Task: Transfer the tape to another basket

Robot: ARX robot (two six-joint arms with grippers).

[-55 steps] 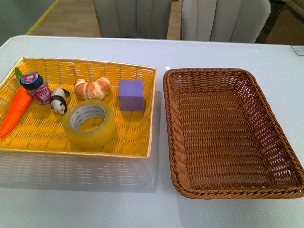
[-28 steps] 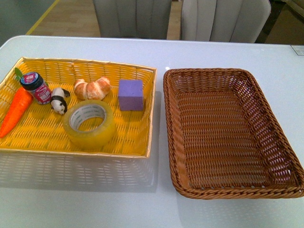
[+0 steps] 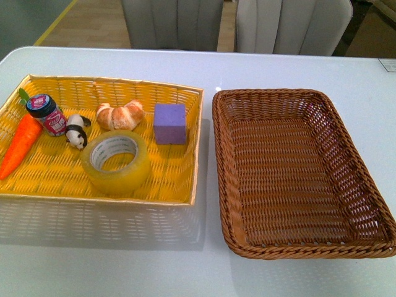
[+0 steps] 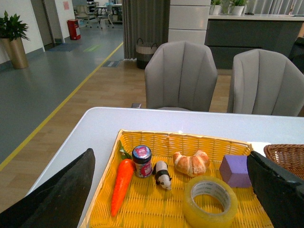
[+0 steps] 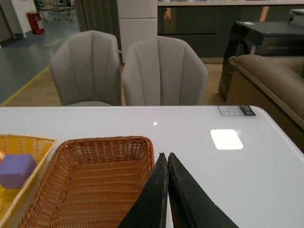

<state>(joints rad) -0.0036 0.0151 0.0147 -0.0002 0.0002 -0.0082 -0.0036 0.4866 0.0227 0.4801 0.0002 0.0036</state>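
Front view looks down on a white table with a bright yellow woven tray basket on its left half. The wide roll of translucent yellowish packing tape lies flat inside that tray, near the middle of its near rim, with its white printed core opening upward.

The tray also holds:
- an orange toy carrot along its left side
- a small dark-lidded jar with a red label just beside the carrot's leafy end
- a little black-and-white panda figure next to the jar and just behind the tape
- a golden croissant toward the tray's far middle
- a purple foam cube by its right rim

A dark brown woven wicker rectangular basket with rounded corners stands just right of the tray. A narrow strip of table separates the two rims. Two grey padded chairs stand beyond the table edge farthest from the tray's near rim.

Left wrist view shows the left gripper spread wide and holding nothing. Its black fingers frame the tray from its near side, and the tape shows between them.

Right wrist view shows the right gripper with its fingers pressed together and nothing between them. It shows at the brown basket's rim farthest from the tray.
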